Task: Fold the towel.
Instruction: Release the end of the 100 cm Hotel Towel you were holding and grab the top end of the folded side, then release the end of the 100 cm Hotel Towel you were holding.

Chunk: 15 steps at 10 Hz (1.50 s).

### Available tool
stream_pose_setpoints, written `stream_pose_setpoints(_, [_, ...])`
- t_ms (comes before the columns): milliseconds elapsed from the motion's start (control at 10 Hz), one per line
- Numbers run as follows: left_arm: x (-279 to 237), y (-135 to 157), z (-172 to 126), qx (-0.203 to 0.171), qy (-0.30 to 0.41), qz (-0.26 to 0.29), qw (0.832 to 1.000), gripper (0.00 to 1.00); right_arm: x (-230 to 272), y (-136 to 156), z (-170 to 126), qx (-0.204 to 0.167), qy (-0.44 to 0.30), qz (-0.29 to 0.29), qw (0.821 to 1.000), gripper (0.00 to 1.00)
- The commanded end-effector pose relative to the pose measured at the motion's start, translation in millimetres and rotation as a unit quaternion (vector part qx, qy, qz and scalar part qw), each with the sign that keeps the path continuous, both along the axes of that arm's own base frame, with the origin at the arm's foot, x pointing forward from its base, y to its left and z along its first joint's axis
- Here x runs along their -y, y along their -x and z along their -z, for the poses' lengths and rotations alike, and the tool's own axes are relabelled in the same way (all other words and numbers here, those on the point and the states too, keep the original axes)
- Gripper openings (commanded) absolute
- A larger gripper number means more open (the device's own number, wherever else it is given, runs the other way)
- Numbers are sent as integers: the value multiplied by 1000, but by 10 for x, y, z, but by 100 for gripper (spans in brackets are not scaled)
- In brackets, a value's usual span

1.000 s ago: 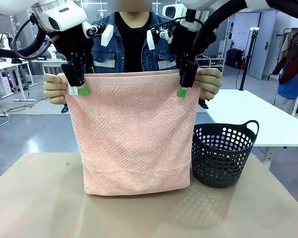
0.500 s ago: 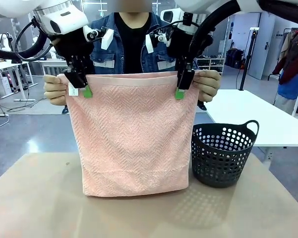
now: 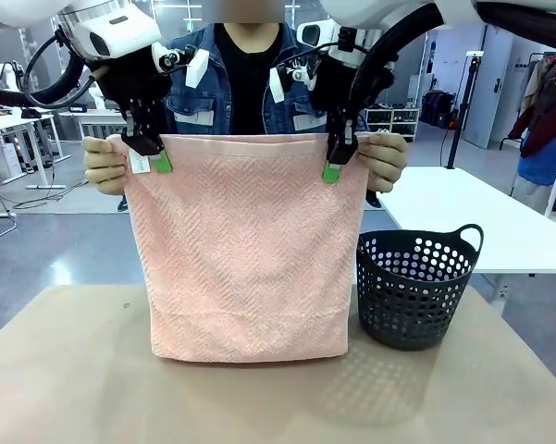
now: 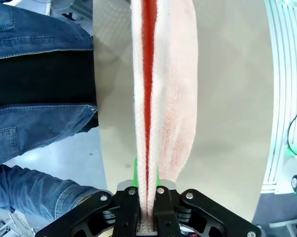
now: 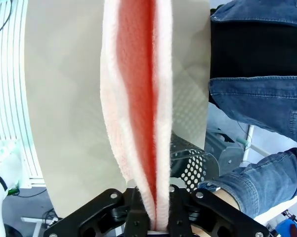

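Left gripper [image 3: 151, 159] and right gripper [image 3: 339, 162] have just clamped the towel [image 3: 245, 250] along its top edge; folding can probably start.

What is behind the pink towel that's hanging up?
A person, whose hands hold its top corners beside the left tool and right tool. The towel hides their lower body and some table.
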State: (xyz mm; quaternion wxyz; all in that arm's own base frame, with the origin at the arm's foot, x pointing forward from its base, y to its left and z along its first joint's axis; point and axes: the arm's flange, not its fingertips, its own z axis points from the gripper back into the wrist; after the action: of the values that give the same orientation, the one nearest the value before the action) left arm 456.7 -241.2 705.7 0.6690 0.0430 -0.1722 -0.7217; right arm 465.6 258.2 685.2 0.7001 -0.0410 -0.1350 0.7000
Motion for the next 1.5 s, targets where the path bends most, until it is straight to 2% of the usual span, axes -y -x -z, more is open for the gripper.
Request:
stream_pose_setpoints(0, [-25,-41,-54,-5,-4,-12,1000,0,-22,-45,-44,1,8,17,1000,0])
stream_pose_setpoints(200, [-68,-40,-31,-7,1,-22,1000,0,8,-80,-36,1,-3,23,1000,0])
stream_pose_setpoints(300, [-101,-17,58,-24,-14,-2,1000,0,72,-161,40,-10,-3,37,999,0])
stream_pose_setpoints(400, [-17,-20,3,-1,1,-6,1000,0,-6,-35,-8,0,-3,5,1000,0])
stream_pose_setpoints(1400, [-17,-20,3,-1,1,-6,1000,0,-6,-35,-8,0,-3,5,1000,0])
